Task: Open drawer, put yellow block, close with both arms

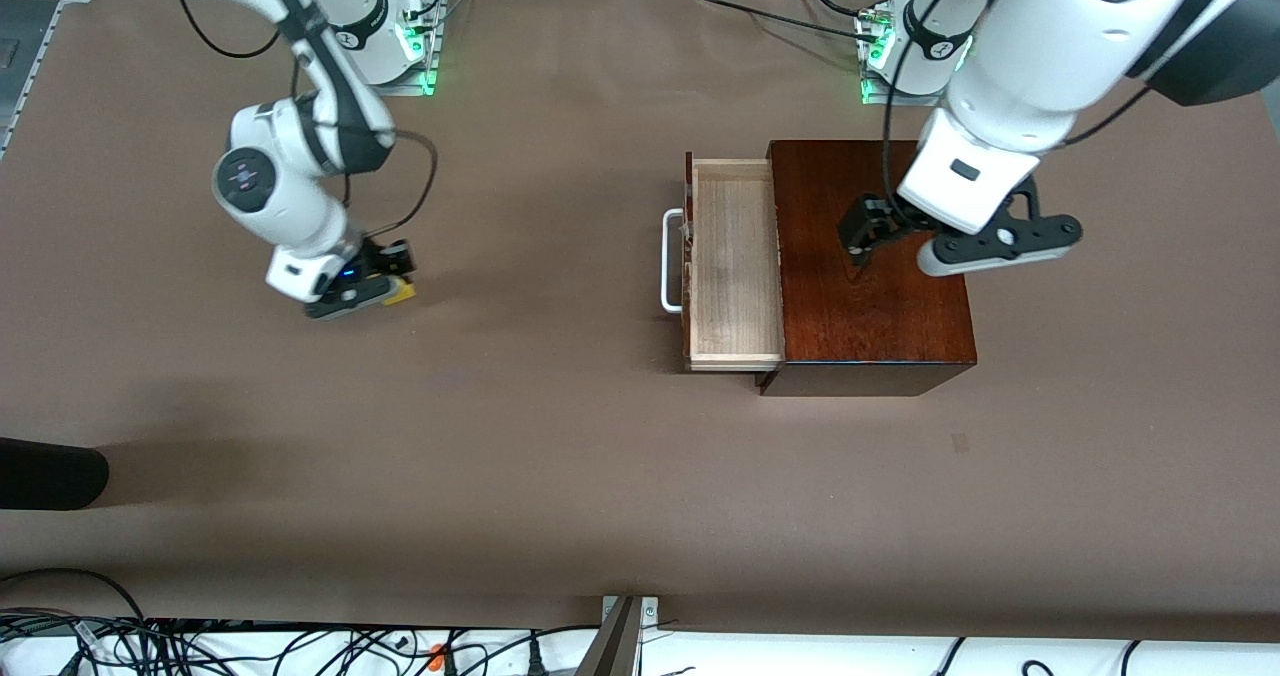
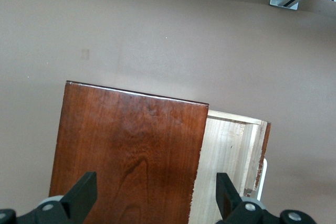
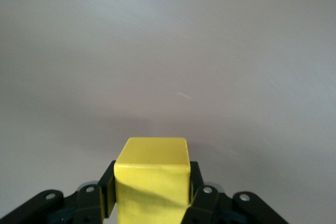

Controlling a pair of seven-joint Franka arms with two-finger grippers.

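- Clamping the yellow block (image 3: 152, 174) between its fingers, the right gripper (image 1: 372, 284) sat low, well apart from the wooden box (image 1: 870, 286).
- Drawer (image 1: 735, 261) stood pulled out.
- Left gripper (image 2: 155, 195) hung over the box, fingers spread, grasping nothing.

From the front I see only a yellow corner of the yellow block (image 1: 402, 292); the right gripper (image 1: 385, 281) covers the rest, and in the right wrist view the block's lower part is cut off by the frame edge. The drawer (image 2: 231, 169) runs off the left wrist view's edge, so its handle (image 2: 262, 170) shows only as a sliver. The left gripper (image 2: 155, 195) shows just two fingertips (image 2: 84, 192) there, and part of the wooden box (image 1: 870, 286) top lies hidden under that arm from the front.
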